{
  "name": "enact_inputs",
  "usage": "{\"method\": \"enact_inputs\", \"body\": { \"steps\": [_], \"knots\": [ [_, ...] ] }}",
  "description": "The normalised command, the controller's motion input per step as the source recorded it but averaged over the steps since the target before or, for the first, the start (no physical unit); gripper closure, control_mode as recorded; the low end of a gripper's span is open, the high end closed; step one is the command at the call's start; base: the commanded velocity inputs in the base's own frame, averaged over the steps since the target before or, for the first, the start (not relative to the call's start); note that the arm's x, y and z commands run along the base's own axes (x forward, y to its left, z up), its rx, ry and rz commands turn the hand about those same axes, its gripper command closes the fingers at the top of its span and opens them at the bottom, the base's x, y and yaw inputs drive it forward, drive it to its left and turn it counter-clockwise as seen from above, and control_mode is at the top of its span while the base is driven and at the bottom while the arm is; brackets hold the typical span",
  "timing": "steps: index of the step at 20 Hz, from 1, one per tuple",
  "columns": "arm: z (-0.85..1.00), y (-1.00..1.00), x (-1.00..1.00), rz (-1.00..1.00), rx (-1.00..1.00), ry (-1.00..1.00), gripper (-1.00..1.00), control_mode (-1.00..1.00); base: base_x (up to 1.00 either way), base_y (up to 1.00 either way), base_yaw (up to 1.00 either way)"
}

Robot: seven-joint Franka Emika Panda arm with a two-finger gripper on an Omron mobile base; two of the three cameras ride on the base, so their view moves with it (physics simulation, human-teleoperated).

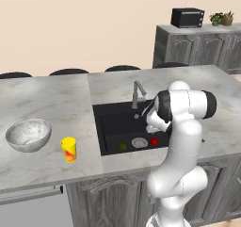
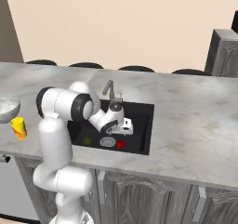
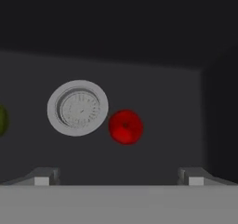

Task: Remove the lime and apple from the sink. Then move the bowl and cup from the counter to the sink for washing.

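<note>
The black sink (image 1: 110, 125) holds a red apple (image 1: 154, 141) to the right of its silver drain and a dark-green lime (image 1: 122, 146) to the left. My gripper (image 3: 118, 177) hangs open above the basin floor, its fingertips (image 3: 45, 176) wide apart and holding nothing. In the hand view the apple (image 3: 125, 126) lies just ahead between them, and the lime (image 3: 2, 120) peeks in at the left edge. The marbled bowl (image 1: 28, 134) and the yellow cup (image 1: 68, 149) stand on the counter left of the sink. From the right, the hand (image 2: 123, 126) sits over the apple (image 2: 120, 144).
A grey faucet (image 1: 137, 93) rises at the sink's back rim, close to my forearm. The drain (image 3: 77, 108) lies left of the apple. Dark stools (image 1: 68, 71) line the counter's far side. A toaster oven (image 1: 187, 17) and a plant (image 1: 221, 18) sit on a far cabinet.
</note>
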Motion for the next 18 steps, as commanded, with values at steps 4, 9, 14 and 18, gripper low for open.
{"method": "enact_inputs", "body": {
  "steps": [4,9,14,18],
  "knots": [
    [-0.15,0.0,0.12,0.0,0.0,0.0,-1.0,-1.0,0.0,0.0,0.0],
    [-0.13,-0.01,0.1,0.0,0.0,0.0,-1.0,-1.0,0.0,0.0,0.0],
    [-0.16,-0.01,0.12,0.0,0.0,0.0,-1.0,-1.0,0.0,0.0,0.0],
    [-0.17,-0.01,0.12,0.0,0.0,0.0,-1.0,-1.0,0.0,0.0,0.0]
  ]
}}
